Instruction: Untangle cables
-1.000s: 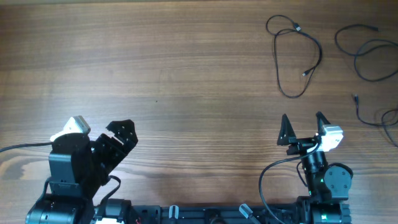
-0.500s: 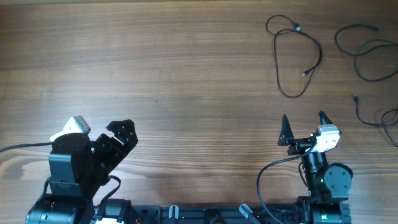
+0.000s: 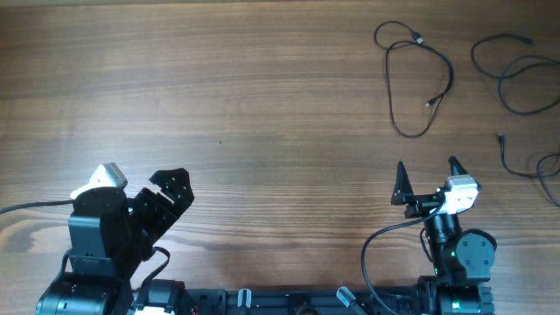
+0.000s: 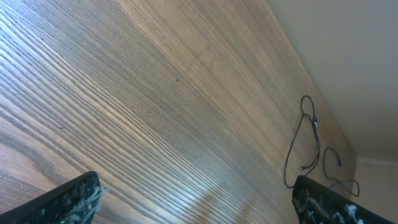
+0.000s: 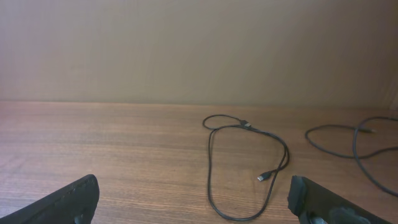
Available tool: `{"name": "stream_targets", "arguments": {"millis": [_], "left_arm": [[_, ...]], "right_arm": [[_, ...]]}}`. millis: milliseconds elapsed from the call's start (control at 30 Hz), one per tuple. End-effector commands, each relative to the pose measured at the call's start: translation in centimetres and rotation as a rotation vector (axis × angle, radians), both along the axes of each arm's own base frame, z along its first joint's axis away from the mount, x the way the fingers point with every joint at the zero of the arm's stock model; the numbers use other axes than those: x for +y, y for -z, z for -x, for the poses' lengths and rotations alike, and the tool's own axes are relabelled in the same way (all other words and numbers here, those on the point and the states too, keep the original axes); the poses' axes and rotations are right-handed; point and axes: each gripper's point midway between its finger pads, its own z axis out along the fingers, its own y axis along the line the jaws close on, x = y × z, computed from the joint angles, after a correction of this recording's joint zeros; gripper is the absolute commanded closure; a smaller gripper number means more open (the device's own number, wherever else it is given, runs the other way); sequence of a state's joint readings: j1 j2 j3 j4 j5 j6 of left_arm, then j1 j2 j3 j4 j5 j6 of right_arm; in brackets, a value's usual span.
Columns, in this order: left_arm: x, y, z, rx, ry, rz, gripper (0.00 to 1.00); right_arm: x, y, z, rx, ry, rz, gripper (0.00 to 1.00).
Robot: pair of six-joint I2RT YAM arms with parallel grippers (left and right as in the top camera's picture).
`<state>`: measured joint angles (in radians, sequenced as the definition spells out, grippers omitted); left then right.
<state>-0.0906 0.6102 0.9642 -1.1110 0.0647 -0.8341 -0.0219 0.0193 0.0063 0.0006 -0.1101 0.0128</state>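
Right end effector [image 3: 426, 166], spread and empty, is the nearer arm; left end effector [image 3: 138, 185], likewise spread, stands well apart. Looped cable [image 3: 451, 77] lies straight ahead on the tabletop [image 3: 262, 87], long axis pointing away; other cables [image 3: 503, 37] lie farther right.

- Brown wood-grain tabletop [image 3: 262, 105].
- A looped cable [image 3: 390, 87], thin and black, lies flat at the far right.
- A second cable [image 3: 475, 57] curls beside it, apart.
- A third cable [image 3: 506, 157] runs off the right edge.

Black left claw [image 4: 199, 202] and right claw [image 3: 426, 168], white-capped wrists [image 3: 462, 189].
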Motion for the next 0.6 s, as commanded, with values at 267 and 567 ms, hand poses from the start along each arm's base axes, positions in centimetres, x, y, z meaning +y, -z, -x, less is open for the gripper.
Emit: {"name": "stream_targets", "arguments": {"millis": [267,567], "left_arm": [[0.3,-0.3,-0.1,-0.012,-0.002,-0.024,0.0],[1.7,-1.5,1.4,-0.16,-0.057,-0.057,0.0]], "right_arm": [[-0.2,-0.4,0.1,-0.019,0.012,0.013,0.0],[-0.2,-0.4,0.1,-0.019,0.012,0.013,0.0]]}}
